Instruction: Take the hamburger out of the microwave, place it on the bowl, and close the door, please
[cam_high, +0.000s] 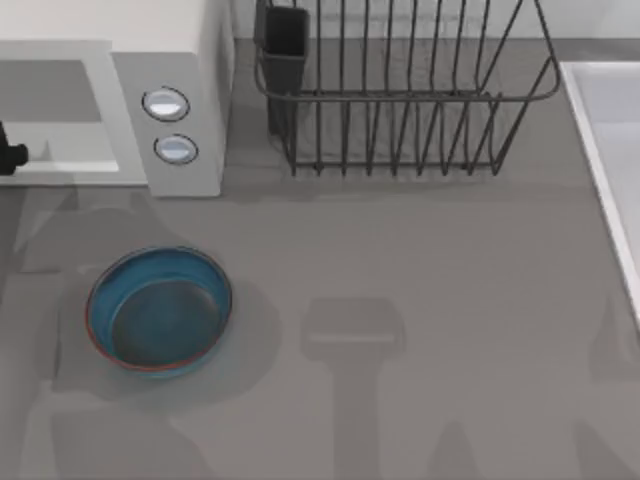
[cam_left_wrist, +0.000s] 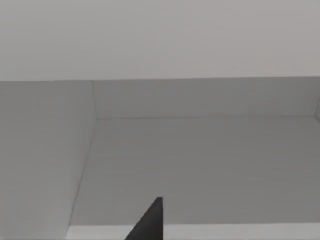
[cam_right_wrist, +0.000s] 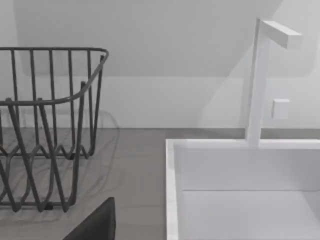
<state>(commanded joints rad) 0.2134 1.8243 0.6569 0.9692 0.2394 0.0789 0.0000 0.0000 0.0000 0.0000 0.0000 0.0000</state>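
The white-grey microwave (cam_high: 170, 60) stands at the table's back left, its two round knobs facing the front. Its cavity (cam_left_wrist: 200, 160) lies open before the left wrist camera, with bare grey walls and floor. A dark part of my left gripper (cam_high: 9, 153) shows at the left edge, at the mouth of the cavity, and also low in the left wrist view as the left gripper (cam_left_wrist: 150, 222). The blue bowl (cam_high: 160, 310) with its reddish rim sits in front of the microwave, with nothing in it. The hamburger and the door are out of view.
A black wire dish rack (cam_high: 400, 100) stands at the back centre, right of the microwave. A white sink (cam_high: 610, 150) with a tap (cam_right_wrist: 257, 80) runs along the right side. A dark part of my right gripper (cam_right_wrist: 95, 225) hangs near the sink's edge.
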